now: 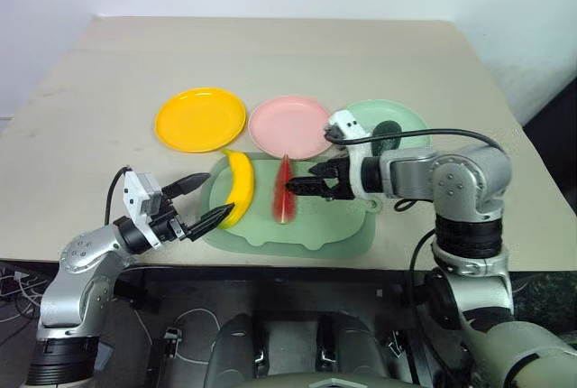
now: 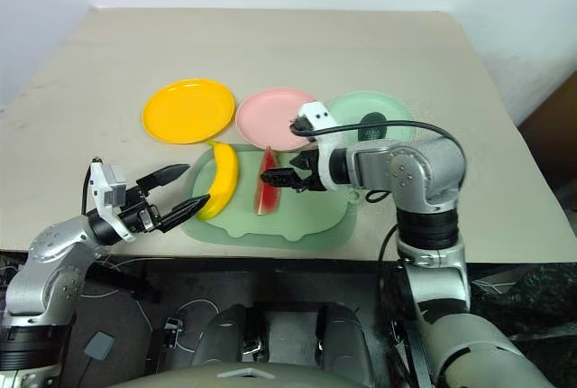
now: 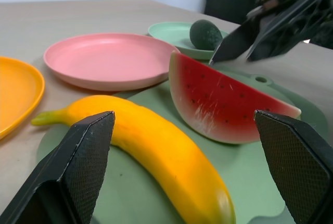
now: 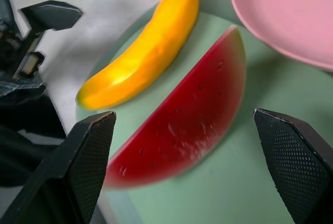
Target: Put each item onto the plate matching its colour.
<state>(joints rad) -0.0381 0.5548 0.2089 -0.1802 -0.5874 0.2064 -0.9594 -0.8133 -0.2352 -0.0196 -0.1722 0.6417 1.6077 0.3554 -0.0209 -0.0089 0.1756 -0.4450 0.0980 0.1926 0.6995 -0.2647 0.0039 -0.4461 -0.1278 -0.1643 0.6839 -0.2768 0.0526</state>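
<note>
A yellow-orange plate (image 1: 200,119), a pink plate (image 1: 288,126) and a mint green plate (image 1: 410,117) stand in a row on the table. The dark green avocado (image 1: 386,132) lies on the mint green plate. The yellow banana (image 1: 239,188) and the red watermelon wedge (image 1: 285,189) lie side by side on a pale green tray (image 1: 315,230). My left gripper (image 1: 220,192) is open, level, at the banana's near end (image 3: 156,146). My right gripper (image 1: 302,185) is open, tilted down just right of the watermelon (image 4: 187,114), with nothing in it.
The tray sits near the table's front edge, just in front of the plates. Bare tabletop (image 1: 270,54) stretches behind the plates and to both sides. A black cable (image 1: 451,133) arcs over my right arm.
</note>
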